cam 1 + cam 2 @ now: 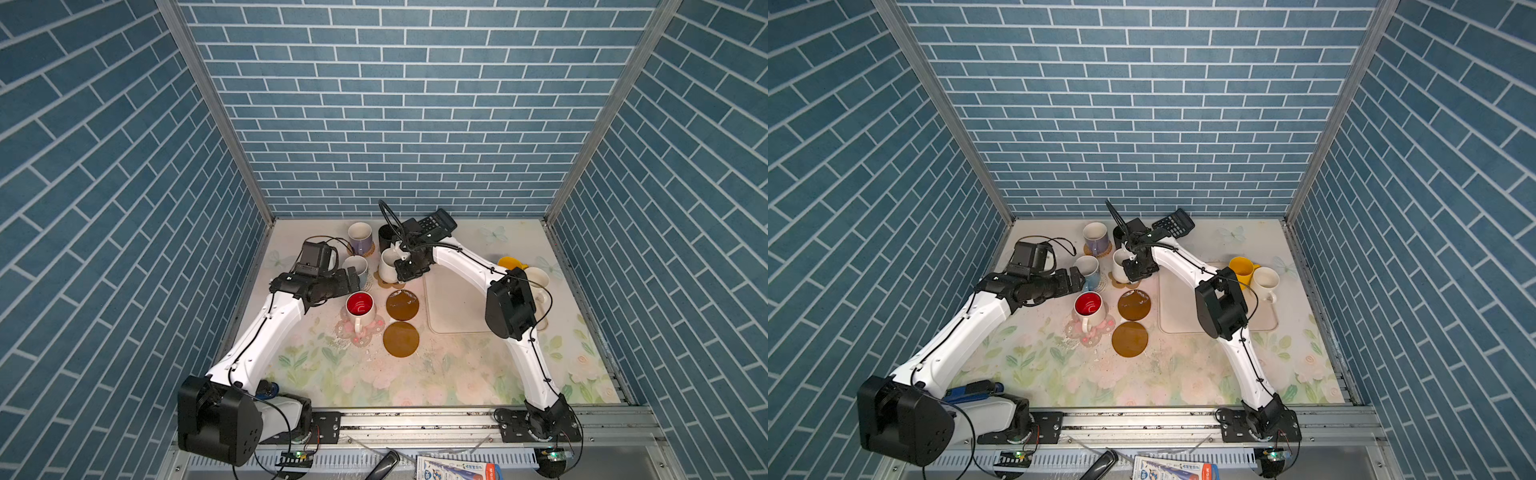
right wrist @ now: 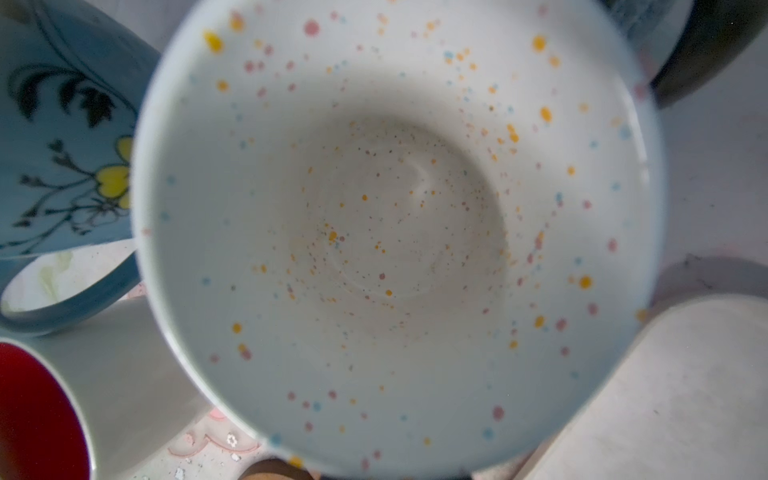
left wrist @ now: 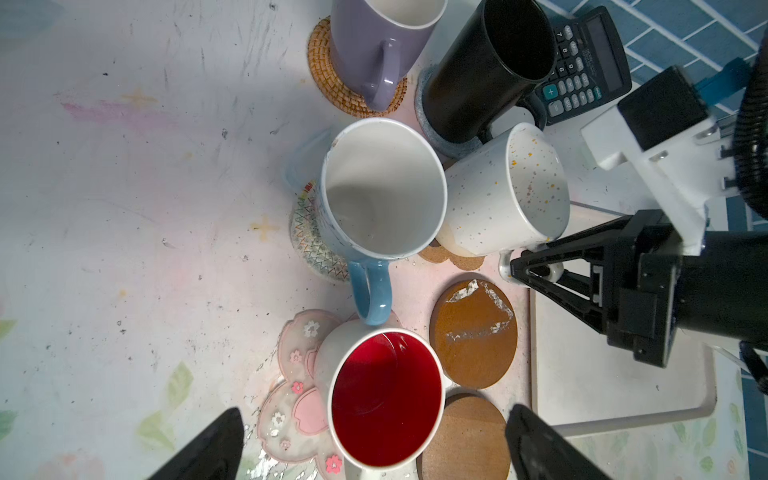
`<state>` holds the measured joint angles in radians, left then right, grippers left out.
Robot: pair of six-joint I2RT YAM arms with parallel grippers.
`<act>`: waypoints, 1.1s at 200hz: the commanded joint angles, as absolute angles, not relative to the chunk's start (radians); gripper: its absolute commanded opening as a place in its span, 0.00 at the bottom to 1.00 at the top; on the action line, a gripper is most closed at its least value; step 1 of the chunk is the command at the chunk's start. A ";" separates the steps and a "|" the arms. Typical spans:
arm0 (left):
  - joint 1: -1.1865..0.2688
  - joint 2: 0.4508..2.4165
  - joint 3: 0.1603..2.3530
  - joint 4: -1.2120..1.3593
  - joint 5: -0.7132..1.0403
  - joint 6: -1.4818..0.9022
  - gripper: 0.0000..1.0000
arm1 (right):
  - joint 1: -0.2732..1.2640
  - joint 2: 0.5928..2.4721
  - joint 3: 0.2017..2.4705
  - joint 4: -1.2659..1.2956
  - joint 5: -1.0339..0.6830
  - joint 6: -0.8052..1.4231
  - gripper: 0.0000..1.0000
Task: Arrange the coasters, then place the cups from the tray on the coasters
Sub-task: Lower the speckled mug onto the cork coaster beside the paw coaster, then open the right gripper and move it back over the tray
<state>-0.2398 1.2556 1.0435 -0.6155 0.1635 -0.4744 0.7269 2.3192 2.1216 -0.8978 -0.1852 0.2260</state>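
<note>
- Near disc [image 1: 401, 338]: bare amber coaster at the near end of the right-hand column, free for a mug.
- Red mug [image 1: 360, 304]: upright on the flower coaster [image 3: 291, 419], left of the discs. The left gripper [image 3: 375, 411] hovers above it with fingers spread wide, holding nothing.
- Far disc [image 1: 402, 305]: also bare, just left of the tray [image 1: 457, 309]. The 2 bare discs match the 2 mugs not yet moved.
- Speckled mug [image 3: 498, 195]: over the paw coaster [image 3: 453, 258], at the tray's far-left corner. The right gripper [image 3: 534, 270] is pinched on its handle, likely so the body can come down square. Whether the base is seated cannot be told.
- Blue mug [image 3: 382, 187]: on the lacy coaster [image 3: 311, 241], just left of the speckled mug, handle pointing near.
- Yellow mug [image 1: 1241, 268] and cream mug [image 1: 1264, 280]: on the tray's far-right part, awaiting transfer.
- Lavender mug [image 3: 374, 41] on the woven coaster [image 3: 332, 83], with the black mug [image 3: 478, 83] on the grey coaster [image 3: 440, 137] to its right: the far row, filled.
- Calculator [image 3: 586, 62]: farthest, behind the black mug; no part of the task.
</note>
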 commanded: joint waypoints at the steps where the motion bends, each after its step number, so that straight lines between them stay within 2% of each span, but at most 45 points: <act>1: -0.232 1.255 1.057 -0.616 0.173 -0.463 0.99 | 0.732 2.320 2.214 -0.900 -0.172 0.179 0.00; 73: -0.232 1.250 1.050 -0.611 0.180 -0.466 0.99 | 0.738 2.339 2.240 -0.936 -0.144 0.179 0.00; 151: -0.232 1.238 1.046 -0.614 0.178 -0.466 0.99 | 0.747 2.332 2.234 -0.935 -0.137 0.174 0.45; 220: -0.238 1.203 1.076 -0.633 0.171 -0.473 0.99 | 0.750 2.220 2.147 -0.912 -0.116 0.179 0.57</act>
